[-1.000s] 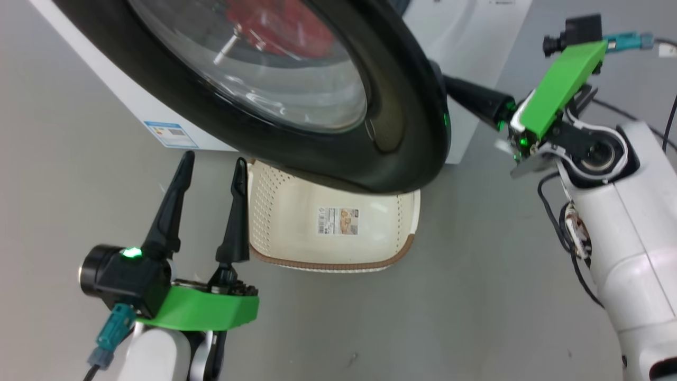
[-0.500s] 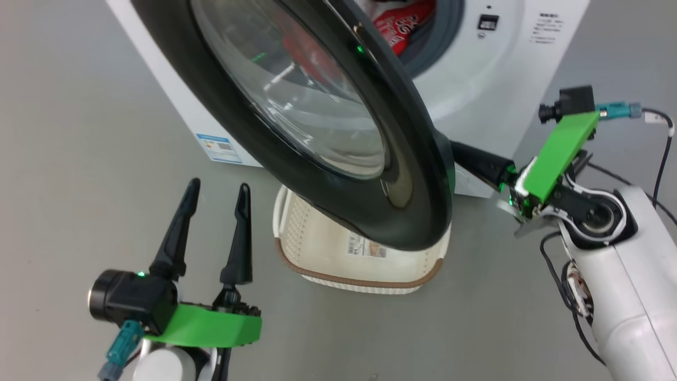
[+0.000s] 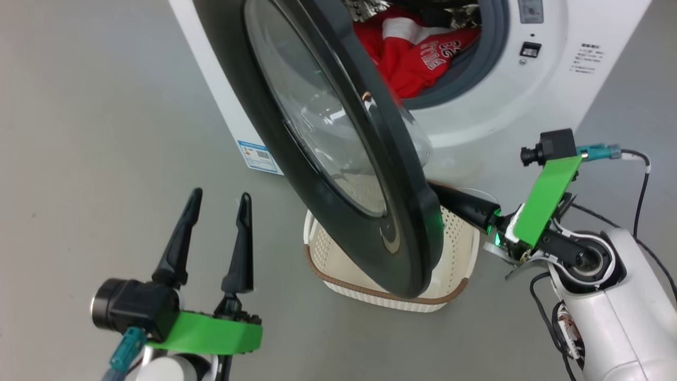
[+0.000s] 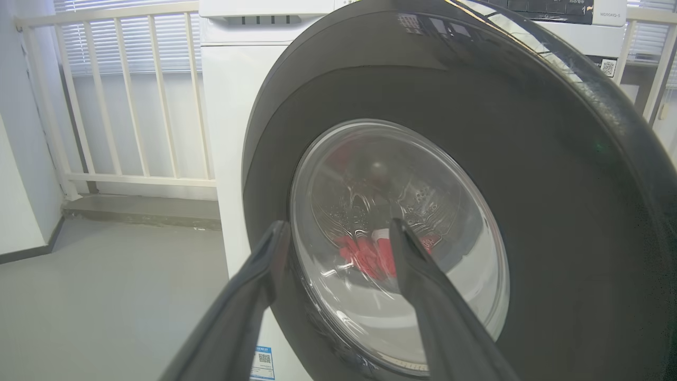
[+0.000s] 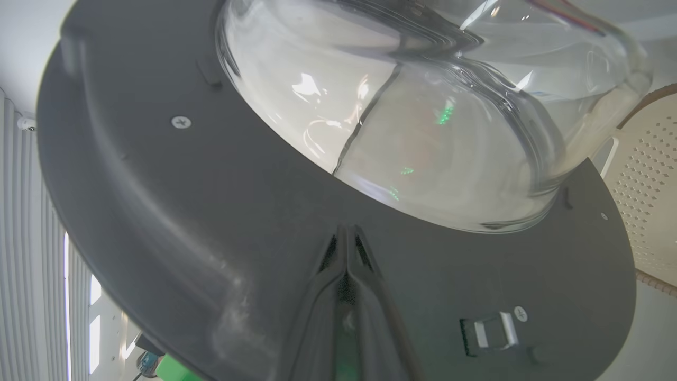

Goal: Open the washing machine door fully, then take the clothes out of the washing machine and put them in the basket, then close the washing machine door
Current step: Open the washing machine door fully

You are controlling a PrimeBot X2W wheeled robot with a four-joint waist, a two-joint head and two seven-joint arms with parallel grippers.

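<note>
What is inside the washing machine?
Red clothes with white lettering lie in the washing machine, inside the grey rubber ring. The part-open washing machine door covers part of the opening, so how many more are in there cannot be told.

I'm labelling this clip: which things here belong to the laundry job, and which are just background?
Part of the job:
washing machine door, partly open
washing machine
clothes, in the drum
basket, on the floor

Just there:
white railing
blue label on the machine's side
</note>
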